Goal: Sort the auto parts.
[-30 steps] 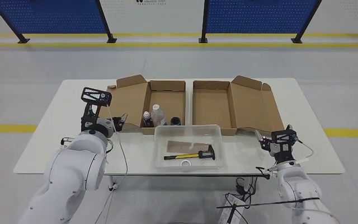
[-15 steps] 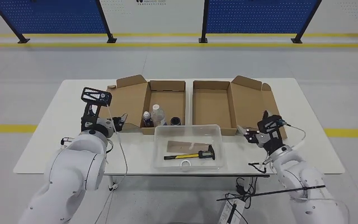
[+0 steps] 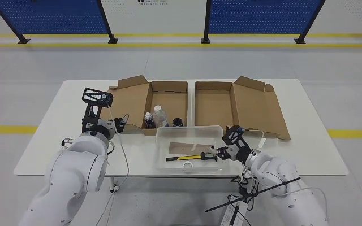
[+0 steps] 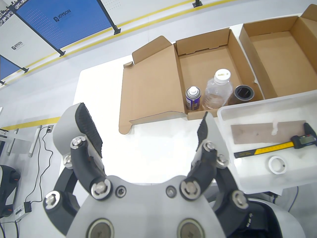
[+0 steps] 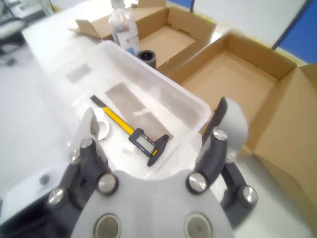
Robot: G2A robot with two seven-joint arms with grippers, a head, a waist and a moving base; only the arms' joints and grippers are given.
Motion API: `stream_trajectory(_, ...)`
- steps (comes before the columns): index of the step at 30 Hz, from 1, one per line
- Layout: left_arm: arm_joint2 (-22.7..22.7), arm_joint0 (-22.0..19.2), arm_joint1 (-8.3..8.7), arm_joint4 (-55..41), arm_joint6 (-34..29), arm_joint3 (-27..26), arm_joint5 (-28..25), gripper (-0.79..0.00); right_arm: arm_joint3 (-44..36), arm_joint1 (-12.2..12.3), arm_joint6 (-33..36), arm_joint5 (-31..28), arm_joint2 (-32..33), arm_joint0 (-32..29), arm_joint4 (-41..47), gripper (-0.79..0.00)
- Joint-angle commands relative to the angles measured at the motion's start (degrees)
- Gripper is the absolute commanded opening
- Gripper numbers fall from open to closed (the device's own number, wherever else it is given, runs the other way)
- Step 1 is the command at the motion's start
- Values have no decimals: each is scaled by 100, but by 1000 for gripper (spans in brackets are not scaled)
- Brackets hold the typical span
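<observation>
A clear plastic tray sits at the table's front middle. In it lie a yellow-and-black caliper, a grey plate and a white ring. My right gripper hovers open over the tray's right end, high above the caliper's display head, holding nothing. My left gripper stands open and empty over bare table, left of the left cardboard box. That box holds a spray can, a clear bottle and a black cylinder along its front wall.
The right cardboard box lies open with its flap spread to the right. White table stretches bare to the left of the boxes and to the right of the flap.
My right arm swung left from the table's front right corner to the tray's right end. The left arm and the objects stayed put.
</observation>
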Motion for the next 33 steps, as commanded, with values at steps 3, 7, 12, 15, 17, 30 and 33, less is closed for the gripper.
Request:
stream_trajectory(3, 0, 0, 0, 0, 0, 0, 0, 0, 18, 16, 14, -181, 17, -7, 49, 0)
stream_trajectory(7, 0, 0, 0, 0, 0, 0, 0, 0, 18, 16, 14, -181, 17, -7, 49, 0)
stream_trajectory(12, 0, 0, 0, 0, 0, 0, 0, 0, 18, 16, 14, -181, 17, -7, 49, 0)
stream_trajectory(15, 0, 0, 0, 0, 0, 0, 0, 0, -61, 36, -77, -438, 101, 96, 171, 0)
stream_trajectory(17, 0, 0, 0, 0, 0, 0, 0, 0, -85, 59, 196, -626, 135, 262, 241, 0)
stream_trajectory(30, 0, 0, 0, 0, 0, 0, 0, 0, -102, 72, 3920, -849, -891, 2115, 1519, 0)
stream_trajectory(33, 0, 0, 0, 0, 0, 0, 0, 0, 48, 82, 4212, -881, -1208, 2369, 1471, 0)
